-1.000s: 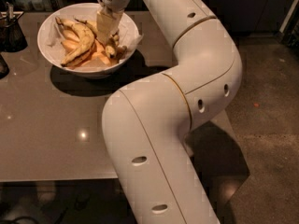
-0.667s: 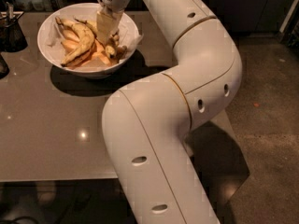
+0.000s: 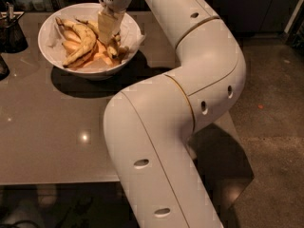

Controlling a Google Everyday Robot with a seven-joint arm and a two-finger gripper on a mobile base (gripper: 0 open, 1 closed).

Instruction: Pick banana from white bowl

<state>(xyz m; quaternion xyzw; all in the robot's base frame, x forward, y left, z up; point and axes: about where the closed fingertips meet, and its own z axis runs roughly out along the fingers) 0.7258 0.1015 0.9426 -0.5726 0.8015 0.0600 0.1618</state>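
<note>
The robot's thick white jointed arm (image 3: 190, 80) fills the right and middle of the view. It rises from the bottom edge, bends over the table's right part and reaches back to the far left corner.

Under it lies a glossy grey-brown table (image 3: 57, 127), and to the right is a dark speckled floor (image 3: 266, 103).

At the far left of the table stands the large round white bowl (image 3: 50, 39), with the arm's shadow beside its base.

The pale two-finger gripper (image 3: 110, 38) points straight down into the right half of the bowl, its lower end sunk among the fruit. Whether it is clenched or released cannot be told, nor whether it grips anything.

The long curved yellow banana with brown speckles (image 3: 84, 42) lies inside the bowl, arching through its left and middle part, just left of the gripper. Under and beside it sit smooth pale orange-yellow pieces (image 3: 97, 57). A shorter brown-spotted banana (image 3: 117, 50) lies right at the gripper's lower end.

A small dark wire container (image 3: 12, 30) stands at the left edge of the table, near the bowl but apart from it.
</note>
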